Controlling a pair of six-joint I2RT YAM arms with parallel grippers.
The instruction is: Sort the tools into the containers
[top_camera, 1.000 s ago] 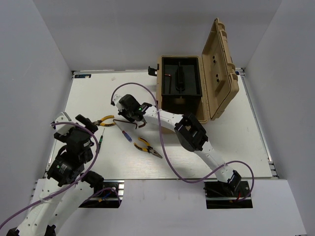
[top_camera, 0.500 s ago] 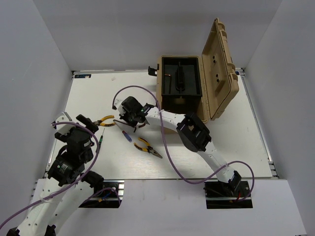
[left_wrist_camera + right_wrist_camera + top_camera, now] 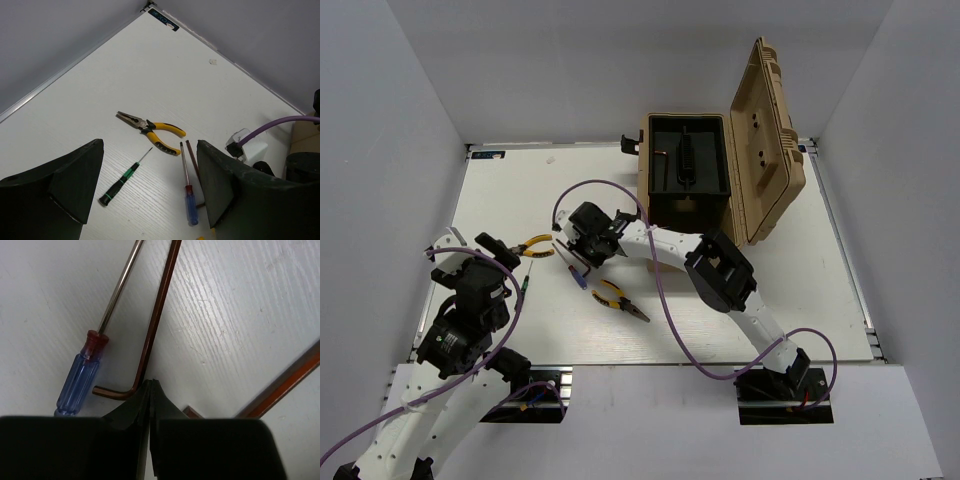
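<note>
Hex key (image 3: 156,325), the one under the right gripper (image 3: 150,387): where does it lie, and which way does it run?

It lies flat on the counter (image 3: 800,300), left of centre in the top view. In the right wrist view its long arm runs from the top middle of the frame down and slightly left to a bend at lower centre. The short leg turns left toward the handle of the blue-handled screwdriver (image 3: 76,385).

And the grippers?

The right gripper's jaws are pressed together with their tips right at the bend. I see nothing between them. The left gripper (image 3: 149,150) is spread wide and holds nothing.

How should the pick go, then?

I would spread the jaws and straddle the long arm just above the bend, closing across the shaft. The screwdriver's shaft lies close alongside it near the top, so a grip low down seems safer. A second hex key (image 3: 285,382) lies at lower right, close beside the jaws. The tan case (image 3: 768,150) stands open at upper right in the top view.
</note>
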